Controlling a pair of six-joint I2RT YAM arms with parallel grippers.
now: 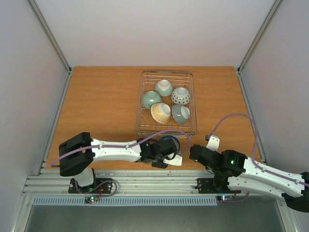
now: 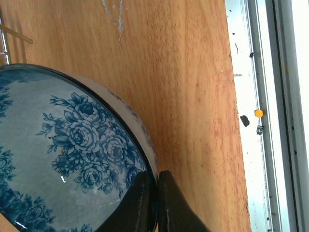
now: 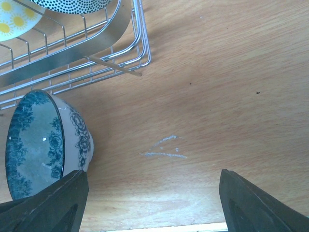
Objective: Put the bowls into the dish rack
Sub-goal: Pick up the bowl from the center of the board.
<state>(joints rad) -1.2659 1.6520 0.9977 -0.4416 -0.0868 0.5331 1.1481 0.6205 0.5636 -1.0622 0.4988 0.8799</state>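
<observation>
Top external view shows a wire dish rack (image 1: 166, 72) in the middle of an orange wooden tabletop (image 1: 101, 101). Five bowls sit inside it, among them a dotted bowl (image 1: 180, 95) and a yellow patterned bowl (image 1: 161, 113). One more, a blue floral bowl (image 1: 169, 143), is outside the rack, just beside its near wall. The left arm reaches across from the left to this bowl.

Left wrist view shows the left fingers (image 2: 171, 208) closed to a narrow slit on the bowl's rim, one inside against the flowered glaze and one outside. Pinching the thin rim probably suits a bowl too wide to span, and should allow it to be carried over the low wire wall.

Right wrist view shows the same bowl tipped up on its side, its opening facing left, along the rack's near side. Whether its lower edge touches the wood cannot be told. The tilt likely comes from the one-sided grip.

The right fingers (image 3: 251, 203) are spread wide and hold nothing, hanging over bare wood near the bowl. That arm seems to be keeping clear of the left arm's path.
</observation>
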